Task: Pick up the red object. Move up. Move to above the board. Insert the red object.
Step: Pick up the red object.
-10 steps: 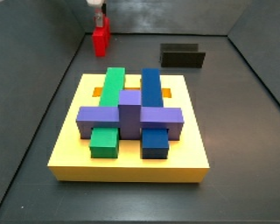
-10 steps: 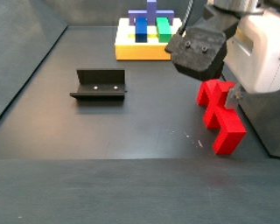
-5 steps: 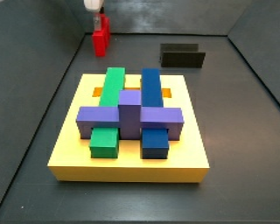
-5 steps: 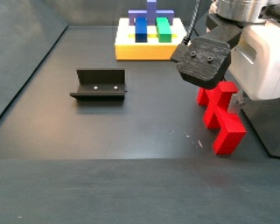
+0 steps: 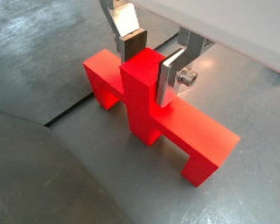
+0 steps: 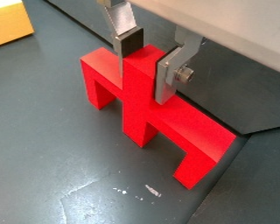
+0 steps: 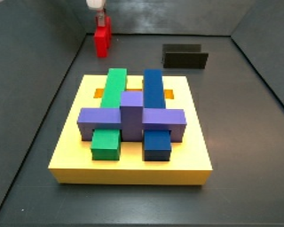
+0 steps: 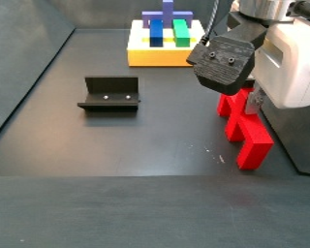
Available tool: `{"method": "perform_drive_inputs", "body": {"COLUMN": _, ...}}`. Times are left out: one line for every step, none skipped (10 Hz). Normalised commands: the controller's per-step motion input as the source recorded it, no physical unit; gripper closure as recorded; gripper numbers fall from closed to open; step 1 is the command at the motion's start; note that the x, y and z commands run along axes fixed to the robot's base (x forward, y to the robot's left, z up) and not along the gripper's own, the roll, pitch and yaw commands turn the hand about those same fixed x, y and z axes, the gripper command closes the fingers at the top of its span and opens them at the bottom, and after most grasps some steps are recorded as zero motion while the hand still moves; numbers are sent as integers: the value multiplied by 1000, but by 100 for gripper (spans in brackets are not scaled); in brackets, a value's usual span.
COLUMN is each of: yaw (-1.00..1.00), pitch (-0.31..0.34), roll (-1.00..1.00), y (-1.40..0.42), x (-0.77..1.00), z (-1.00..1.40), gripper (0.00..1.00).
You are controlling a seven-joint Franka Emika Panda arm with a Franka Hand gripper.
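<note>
Two fingers: the hand [image 5: 149, 59] straddles the central stub of the red object [image 5: 154, 118], one flat silver plate on each side, dark pads against the stub in both wrist views.
Hand state: clenched on the red object, judging by the pads sitting flush with no gap showing.
Why the stub: it is the narrowest part, so a parallel grip there leaves the wide bar and end legs free for fitting into a slot.
Red object, place: at the far end of the floor from the board [image 7: 74, 142], near a side wall; in a side view [image 8: 244, 131] it looks to be on or barely off the floor, and which I cannot tell.
Board: yellow slab carrying green, blue and purple blocks [image 7: 130, 113], well apart from the red object.
Fixture: dark bracket [image 8: 111, 94] standing on the floor, clear of the hand in that side view.
Step in hand: the pick-up, probably at the point of lifting; the move up is not yet evident.
Next move: a straight rise, keeping the piece level so the legs do not drag.
</note>
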Motion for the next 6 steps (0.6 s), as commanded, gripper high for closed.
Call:
{"method": "perform_drive_inputs", "body": {"yaw": 0, "pitch": 0, "roll": 0, "y": 0, "x": 0, "z": 0, "gripper": 100}}
{"method": "perform_drive_inputs", "body": {"yaw": 0, "pitch": 0, "roll": 0, "y": 0, "x": 0, "z": 0, "gripper": 100}}
{"method": "perform_drive_inputs", "body": {"yaw": 0, "pitch": 0, "roll": 0, "y": 0, "x": 0, "z": 0, "gripper": 100}}
{"method": "perform_drive_inputs", "body": {"yaw": 0, "pitch": 0, "roll": 0, "y": 0, "x": 0, "z": 0, "gripper": 100}}
{"method": "perform_drive_inputs", "body": {"yaw": 0, "pitch": 0, "roll": 0, "y": 0, "x": 0, "z": 0, "gripper": 100}}
{"method": "perform_drive_inputs", "body": {"yaw": 0, "pitch": 0, "roll": 0, "y": 0, "x": 0, "z": 0, "gripper": 100}}
